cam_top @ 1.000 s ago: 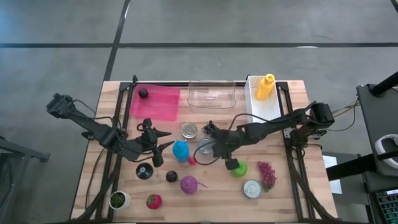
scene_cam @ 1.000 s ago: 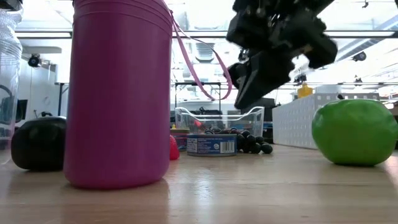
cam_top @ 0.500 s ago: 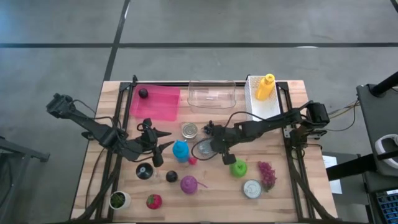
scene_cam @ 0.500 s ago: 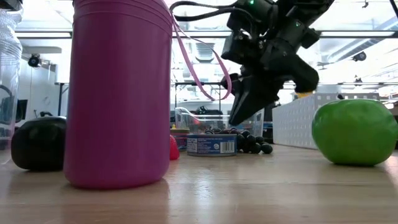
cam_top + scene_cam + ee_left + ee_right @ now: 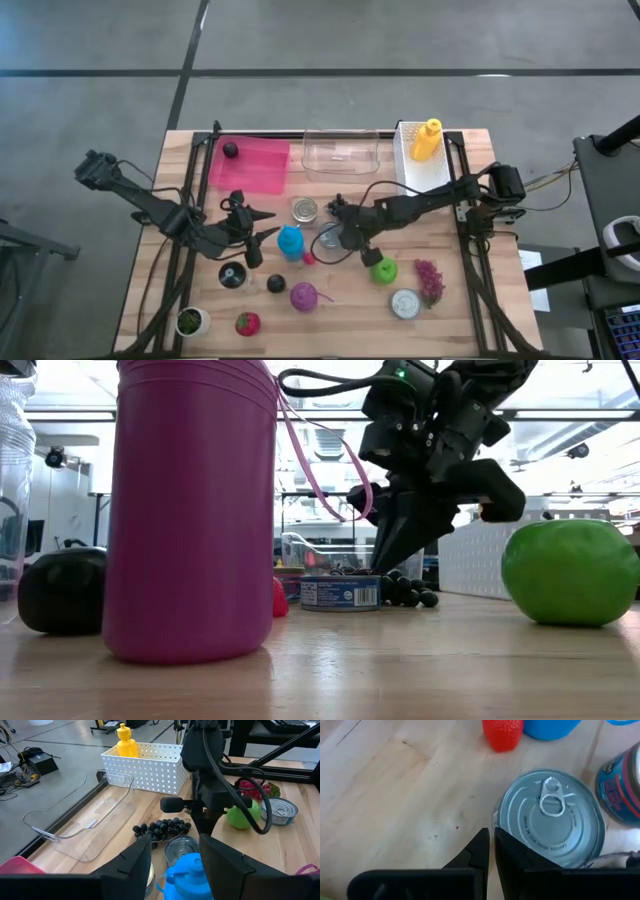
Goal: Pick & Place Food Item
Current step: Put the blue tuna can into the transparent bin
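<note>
Right gripper (image 5: pixel 491 851) nearly closed, empty, beside tin can (image 5: pixel 550 817); right wrist view alone shows pull-tab. Left gripper (image 5: pixel 175 865) open, idle by blue bottle (image 5: pixel 187 875).

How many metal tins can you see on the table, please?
3. The middle tin sits between the blue cup and the right gripper; the second tin is toward the clear tray; the third tin is beside the green apple. None seems hidden.

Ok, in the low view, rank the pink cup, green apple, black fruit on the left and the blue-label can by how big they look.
1. Pink cup, much the largest, though it stands nearest the camera.
2. Green apple.
3. Black fruit.
4. Can, smallest, but it sits farther back, so its true size is unsure.
</note>
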You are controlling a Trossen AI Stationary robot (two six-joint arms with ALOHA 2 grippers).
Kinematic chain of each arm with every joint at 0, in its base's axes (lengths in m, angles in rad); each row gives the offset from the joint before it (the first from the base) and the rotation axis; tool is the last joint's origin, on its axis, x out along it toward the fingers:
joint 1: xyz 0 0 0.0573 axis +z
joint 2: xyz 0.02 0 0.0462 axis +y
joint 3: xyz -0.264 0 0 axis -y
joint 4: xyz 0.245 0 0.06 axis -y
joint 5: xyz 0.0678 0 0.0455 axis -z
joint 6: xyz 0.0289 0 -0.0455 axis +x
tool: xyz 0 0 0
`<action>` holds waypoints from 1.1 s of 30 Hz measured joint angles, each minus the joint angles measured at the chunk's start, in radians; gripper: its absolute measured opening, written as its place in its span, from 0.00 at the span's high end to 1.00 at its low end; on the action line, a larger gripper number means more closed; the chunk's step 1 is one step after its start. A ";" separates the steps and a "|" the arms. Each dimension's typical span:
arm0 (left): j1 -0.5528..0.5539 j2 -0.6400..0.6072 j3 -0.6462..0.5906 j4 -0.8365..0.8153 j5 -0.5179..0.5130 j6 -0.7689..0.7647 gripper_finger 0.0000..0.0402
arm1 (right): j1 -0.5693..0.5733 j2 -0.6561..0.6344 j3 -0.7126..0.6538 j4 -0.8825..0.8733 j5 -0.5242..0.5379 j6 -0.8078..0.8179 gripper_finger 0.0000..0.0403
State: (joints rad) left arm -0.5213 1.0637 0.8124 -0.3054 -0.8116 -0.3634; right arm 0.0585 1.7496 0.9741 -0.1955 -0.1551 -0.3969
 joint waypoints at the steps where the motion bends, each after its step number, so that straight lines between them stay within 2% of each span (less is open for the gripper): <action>1: 0.000 0.000 0.000 0.000 0.000 0.000 0.57 | -0.004 0.000 0.000 -0.001 0.002 0.000 0.95; 5: 0.000 0.000 0.000 0.000 0.000 0.000 0.58 | -0.006 0.000 0.000 -0.001 0.055 0.000 0.95; 33: 0.000 0.000 0.001 0.000 0.000 0.000 0.58 | -0.010 0.032 0.003 -0.001 0.042 -0.023 0.94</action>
State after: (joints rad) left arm -0.5213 1.0637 0.8130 -0.3054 -0.8116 -0.3634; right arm 0.0486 1.7817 0.9775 -0.1964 -0.1135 -0.4200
